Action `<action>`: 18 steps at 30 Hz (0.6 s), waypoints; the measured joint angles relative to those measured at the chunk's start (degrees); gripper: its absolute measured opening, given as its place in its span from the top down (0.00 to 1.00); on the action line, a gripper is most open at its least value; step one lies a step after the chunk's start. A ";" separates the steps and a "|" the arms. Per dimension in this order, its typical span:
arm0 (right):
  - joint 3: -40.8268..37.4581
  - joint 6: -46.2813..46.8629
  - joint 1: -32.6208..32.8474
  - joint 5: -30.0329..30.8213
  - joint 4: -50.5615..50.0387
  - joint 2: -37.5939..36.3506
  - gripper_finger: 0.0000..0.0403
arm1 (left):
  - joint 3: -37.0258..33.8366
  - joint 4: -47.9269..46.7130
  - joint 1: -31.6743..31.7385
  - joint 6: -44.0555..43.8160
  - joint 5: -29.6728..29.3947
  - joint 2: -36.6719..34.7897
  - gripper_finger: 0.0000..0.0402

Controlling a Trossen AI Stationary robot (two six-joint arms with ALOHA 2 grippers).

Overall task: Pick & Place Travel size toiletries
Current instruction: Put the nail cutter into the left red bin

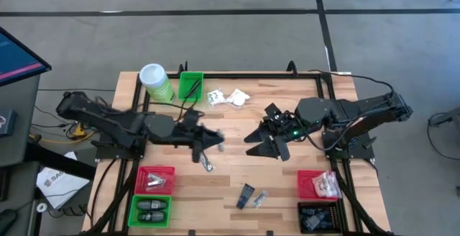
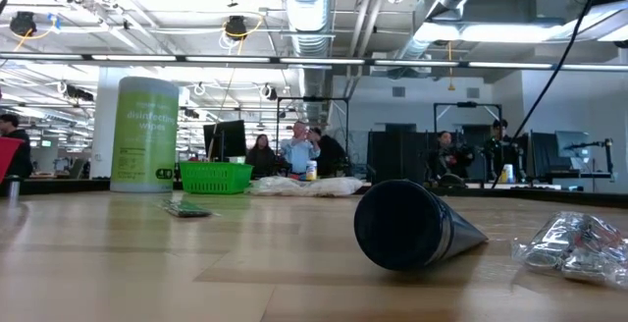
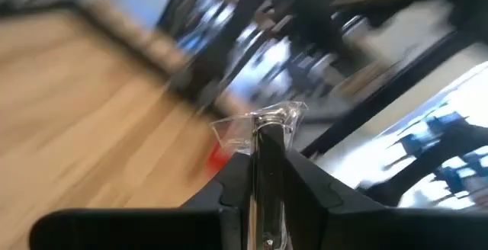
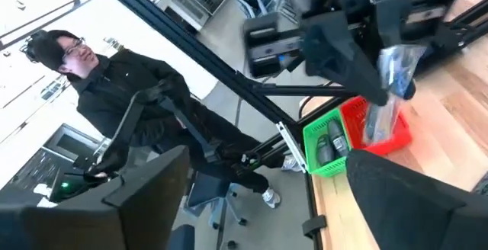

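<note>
**Colours on the table**

Pale striped wood table. Green canister with white lid. Green bin, red bin, another green bin beside it. White sachets. Clear silvery packet between dark left fingers. Black arms.

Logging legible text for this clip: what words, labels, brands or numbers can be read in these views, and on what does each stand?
"disinfecting wipes": on the tall green canister, low view; smaller print below it is too blurred to read.
"SA...": partial dark letters on a white sheet beside the table, high view; the rest is cut off.
White sachets: print too small to read.
Nothing else is readable.
</note>
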 joint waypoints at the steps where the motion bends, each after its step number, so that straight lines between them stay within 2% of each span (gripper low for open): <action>1: 0.00 0.00 -0.02 -0.15 0.00 0.00 0.14 | -0.02 -4.43 -0.79 -1.98 -0.76 -1.15 0.89; 8: 0.00 -1.69 -0.10 -0.85 0.02 0.00 0.12 | -0.02 -31.68 -8.45 -19.32 -4.05 -4.91 0.89; 14: 0.00 -3.23 -0.45 -0.89 0.32 0.00 0.12 | -0.02 -46.57 -16.51 -31.93 -4.15 -2.63 0.89; 18: 0.00 -4.13 -1.52 -0.88 0.32 0.00 0.12 | -0.02 -55.81 -21.08 -36.84 -1.32 -0.24 0.89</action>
